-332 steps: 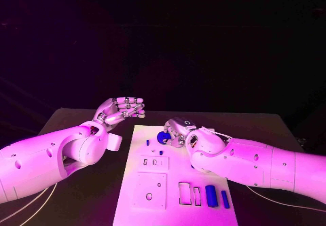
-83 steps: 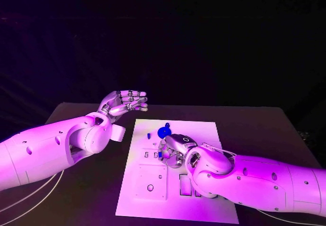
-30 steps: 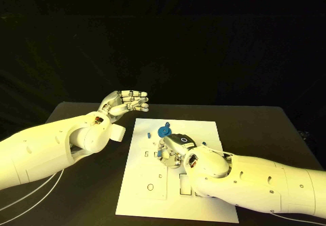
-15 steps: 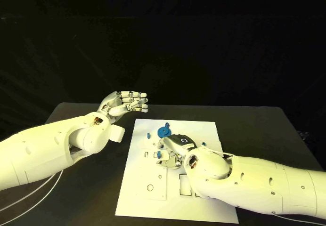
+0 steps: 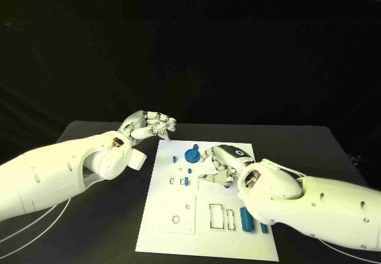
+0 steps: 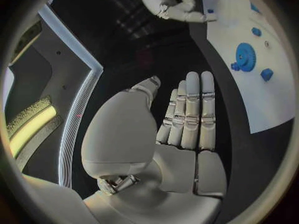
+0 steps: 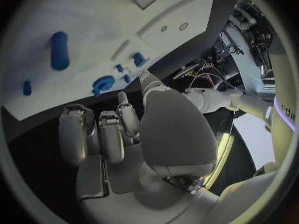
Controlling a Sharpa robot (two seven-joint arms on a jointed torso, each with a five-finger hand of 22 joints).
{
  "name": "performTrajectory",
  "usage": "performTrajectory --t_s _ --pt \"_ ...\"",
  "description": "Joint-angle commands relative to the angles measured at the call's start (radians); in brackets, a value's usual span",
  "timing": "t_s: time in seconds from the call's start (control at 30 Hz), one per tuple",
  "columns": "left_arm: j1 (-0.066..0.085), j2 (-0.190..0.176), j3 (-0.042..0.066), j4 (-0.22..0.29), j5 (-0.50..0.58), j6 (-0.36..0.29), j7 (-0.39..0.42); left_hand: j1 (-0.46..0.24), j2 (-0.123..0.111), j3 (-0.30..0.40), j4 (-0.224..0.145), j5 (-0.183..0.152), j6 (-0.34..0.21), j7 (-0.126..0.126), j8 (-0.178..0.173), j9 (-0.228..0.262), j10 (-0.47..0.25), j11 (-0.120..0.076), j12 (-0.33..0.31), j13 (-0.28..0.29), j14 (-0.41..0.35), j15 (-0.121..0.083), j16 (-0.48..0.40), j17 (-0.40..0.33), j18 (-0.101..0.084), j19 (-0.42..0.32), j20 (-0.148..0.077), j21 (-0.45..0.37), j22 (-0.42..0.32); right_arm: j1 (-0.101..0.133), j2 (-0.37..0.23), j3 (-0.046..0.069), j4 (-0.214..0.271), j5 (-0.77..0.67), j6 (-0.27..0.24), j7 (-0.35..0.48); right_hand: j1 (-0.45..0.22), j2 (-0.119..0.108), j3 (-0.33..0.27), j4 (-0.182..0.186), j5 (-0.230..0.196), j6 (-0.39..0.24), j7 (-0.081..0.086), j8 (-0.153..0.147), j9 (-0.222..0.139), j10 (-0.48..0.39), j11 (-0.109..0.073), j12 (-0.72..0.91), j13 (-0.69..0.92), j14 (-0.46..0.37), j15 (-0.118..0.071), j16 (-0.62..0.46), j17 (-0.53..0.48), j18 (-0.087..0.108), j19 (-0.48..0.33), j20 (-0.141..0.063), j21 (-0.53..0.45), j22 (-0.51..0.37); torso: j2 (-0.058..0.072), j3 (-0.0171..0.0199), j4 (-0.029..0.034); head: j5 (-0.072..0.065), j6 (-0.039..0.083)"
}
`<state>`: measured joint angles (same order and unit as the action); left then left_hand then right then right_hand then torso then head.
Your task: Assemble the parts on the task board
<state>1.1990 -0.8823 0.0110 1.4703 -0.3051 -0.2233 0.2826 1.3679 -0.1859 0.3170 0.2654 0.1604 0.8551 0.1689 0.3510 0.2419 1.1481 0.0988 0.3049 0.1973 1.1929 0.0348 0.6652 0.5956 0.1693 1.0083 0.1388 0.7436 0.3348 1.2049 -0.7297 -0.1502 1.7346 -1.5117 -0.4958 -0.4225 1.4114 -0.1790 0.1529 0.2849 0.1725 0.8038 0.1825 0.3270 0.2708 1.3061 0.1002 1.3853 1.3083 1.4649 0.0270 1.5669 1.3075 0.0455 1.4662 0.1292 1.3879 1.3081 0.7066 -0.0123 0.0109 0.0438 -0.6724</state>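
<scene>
Black tabletop (image 5: 95, 231), matte, with a dark unlit backdrop behind it. I see the white task board (image 5: 163, 231) lying lengthwise in the middle of the tabletop, long axis running away from me.

On the board: a blue gear (image 5: 192, 154) near the far end, a small blue peg (image 5: 174, 160) just left of it, another small blue piece (image 5: 186, 181) beside the small rectangular slots. Toward the near end, two blue bars (image 5: 248, 218) lie side by side, right of two upright rectangular cutouts (image 5: 221, 216). A square plate outline with a round hole (image 5: 175, 219) sits on the near left of the board.

Left robot hand (image 5: 149, 125) hangs above the board's far left corner, fingers curled in, nothing in them; its wrist camera shows fingers (image 6: 190, 109) together and empty.

Right robot hand (image 5: 221, 163) is over the board just right of the gear, fingers loosely bent, holding nothing that I can see.

No legible writing on the board or parts.
</scene>
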Motion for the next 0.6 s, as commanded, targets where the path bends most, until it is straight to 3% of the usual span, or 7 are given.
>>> performTrajectory --t_s 0.03,0.07,0.1,0.13,0.2,0.37,0.6 --pt "0.001 0.002 0.001 0.007 -0.192 0.087 -0.165 -0.039 0.007 -0.010 0.018 0.001 0.016 -0.011 0.046 0.040 0.012 -0.015 0.131 0.091 0.024 -0.015 0.160 0.108 0.013 0.014 -0.016 0.099 0.060 0.027 -0.035 0.003 0.007 0.283 0.010 0.149 0.010 0.006 0.008 0.000 0.001 0.006 -0.002 0.007 0.001 0.004 -0.001 0.004 0.008 0.102 -0.001 -0.001 0.248 0.002 -0.001 0.001 -0.010 0.138 -0.010 0.0005 -0.0085 0.005 -0.002" --pt "0.001 0.003 0.001 0.010 -0.218 0.091 -0.196 -0.043 0.011 -0.012 0.019 0.001 0.043 -0.019 0.073 0.057 0.031 -0.023 0.178 0.121 0.081 -0.025 0.270 0.213 0.015 0.028 -0.022 0.130 0.078 0.040 -0.052 0.005 0.010 0.330 0.018 0.169 0.010 0.011 0.011 0.001 0.001 0.005 -0.002 0.009 0.001 0.001 -0.001 0.003 0.006 0.101 -0.001 -0.002 0.245 0.003 -0.004 0.001 -0.015 0.135 -0.011 0.0011 -0.0092 0.007 -0.002" --pt "0.001 0.004 0.001 0.013 -0.251 0.093 -0.241 -0.060 0.025 -0.005 0.019 0.006 0.074 -0.055 0.157 0.127 0.044 -0.075 0.356 0.251 0.228 -0.062 0.576 0.528 -0.023 0.167 -0.057 0.377 0.380 0.056 -0.074 0.009 0.011 0.389 0.029 0.190 0.010 0.014 0.013 0.002 0.001 0.006 -0.002 0.011 0.002 0.001 -0.001 0.003 0.006 0.101 -0.002 -0.002 0.245 0.003 -0.004 0.000 -0.015 0.135 -0.013 0.0024 -0.0108 0.009 -0.007" --pt "0.001 0.005 0.001 0.014 -0.269 0.097 -0.267 -0.069 0.032 -0.003 0.024 0.005 0.079 -0.062 0.169 0.138 0.052 -0.072 0.384 0.270 0.248 -0.065 0.621 0.583 -0.035 0.199 -0.060 0.424 0.457 0.065 -0.085 0.010 0.011 0.418 0.033 0.200 0.010 0.015 0.014 0.002 0.001 0.006 -0.002 0.012 0.002 0.002 -0.001 0.004 0.007 0.101 -0.002 -0.002 0.245 0.003 -0.004 0.000 -0.015 0.136 -0.015 0.0034 -0.0118 0.010 -0.010" --pt "0.002 0.009 0.001 0.017 -0.326 0.113 -0.345 -0.131 0.045 0.033 0.023 0.007 0.043 -0.087 0.266 0.258 0.083 -0.090 0.724 0.620 0.273 -0.083 0.687 0.655 -0.066 0.262 -0.078 0.590 0.687 0.087 -0.114 0.013 0.005 0.478 0.042 0.220 0.009 0.018 0.016 0.002 0.001 0.007 -0.003 0.015 0.002 0.002 -0.001 0.004 0.008 0.101 -0.002 -0.002 0.245 0.003 -0.004 0.000 -0.016 0.135 -0.017 0.0044 -0.0124 0.012 -0.013" --pt "0.003 0.033 0.001 0.007 -0.473 0.171 -0.507 -0.203 0.039 0.044 0.026 0.001 0.027 -0.099 0.331 0.353 0.151 -0.100 0.904 0.830 0.293 -0.095 0.712 0.688 -0.082 0.300 -0.086 0.656 0.795 0.112 -0.159 0.016 -0.024 0.568 0.053 0.245 0.008 0.022 0.018 0.002 0.000 0.009 -0.003 0.019 0.003 0.005 -0.002 0.006 0.010 0.101 -0.002 -0.002 0.245 0.002 -0.002 -0.001 -0.012 0.138 -0.027 0.0057 -0.0078 0.016 -0.030" --pt "0.004 0.082 0.001 -0.016 -0.623 0.339 -0.677 -0.222 0.037 0.030 0.021 0.002 0.010 -0.100 0.342 0.387 0.156 -0.101 0.932 0.862 0.294 -0.096 0.711 0.688 -0.083 0.301 -0.087 0.665 0.808 0.124 -0.178 0.016 -0.070 0.637 0.057 0.260 0.009 0.021 0.018 0.001 0.000 0.008 -0.004 0.020 0.003 0.003 -0.002 0.006 0.009 0.101 -0.003 -0.002 0.244 0.003 -0.003 -0.001 -0.015 0.136 -0.034 0.0102 -0.0078 0.018 -0.038"
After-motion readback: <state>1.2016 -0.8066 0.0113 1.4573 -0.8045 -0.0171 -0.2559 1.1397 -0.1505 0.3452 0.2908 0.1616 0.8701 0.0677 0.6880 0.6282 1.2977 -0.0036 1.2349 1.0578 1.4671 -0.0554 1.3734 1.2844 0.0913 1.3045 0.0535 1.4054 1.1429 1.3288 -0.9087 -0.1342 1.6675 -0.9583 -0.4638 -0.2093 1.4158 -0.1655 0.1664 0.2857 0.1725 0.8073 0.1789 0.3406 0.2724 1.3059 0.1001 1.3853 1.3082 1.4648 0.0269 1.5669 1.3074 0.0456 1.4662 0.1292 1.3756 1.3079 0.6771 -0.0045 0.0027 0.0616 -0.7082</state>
